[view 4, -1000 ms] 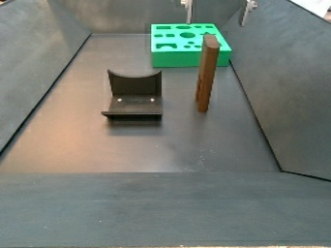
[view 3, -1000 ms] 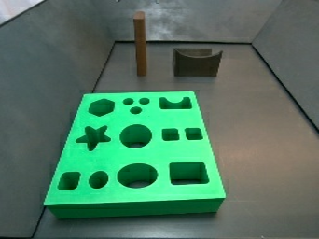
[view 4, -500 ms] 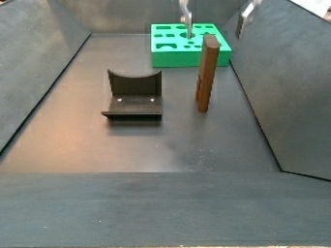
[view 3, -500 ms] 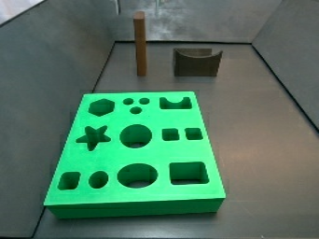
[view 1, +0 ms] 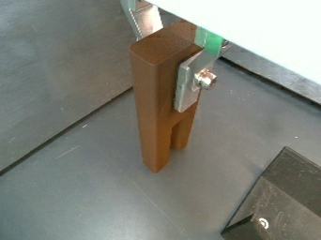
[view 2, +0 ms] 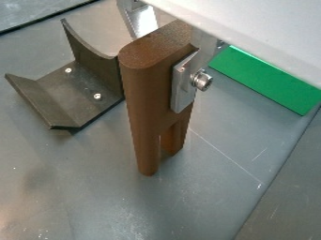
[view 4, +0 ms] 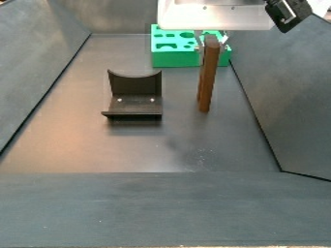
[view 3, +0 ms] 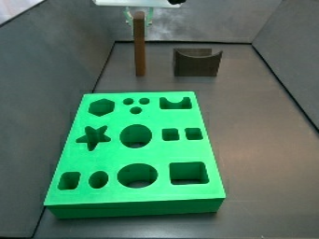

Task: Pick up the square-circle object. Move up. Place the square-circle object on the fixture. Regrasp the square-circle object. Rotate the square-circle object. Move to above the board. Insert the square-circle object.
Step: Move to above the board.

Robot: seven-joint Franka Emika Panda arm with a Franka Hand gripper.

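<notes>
The square-circle object (view 1: pixel 160 103) is seen standing upright on the dark surface (view 1: pixel 75 197), with its lower end resting on it. In both wrist views the claw (view 2: pixel 160 58) is placed around the upper part of this brown peg, and one silver finger (view 1: pixel 194 77) lies flat against its side; the opposite finger is mostly hidden behind the wood, so it cannot be told if the peg is already pinched or only enclosed. In a side view the peg (view 3: pixel 140 47) is found at the far end of the surface, to the left of the fixture (view 3: pixel 196 62) and well apart from it, with the claw body just above its top. The board (view 3: pixel 137 151) lies flat on the near side, and its shaped holes are all open. In a side view the fixture (view 4: pixel 132 95) is shown with its curved notch facing up.
</notes>
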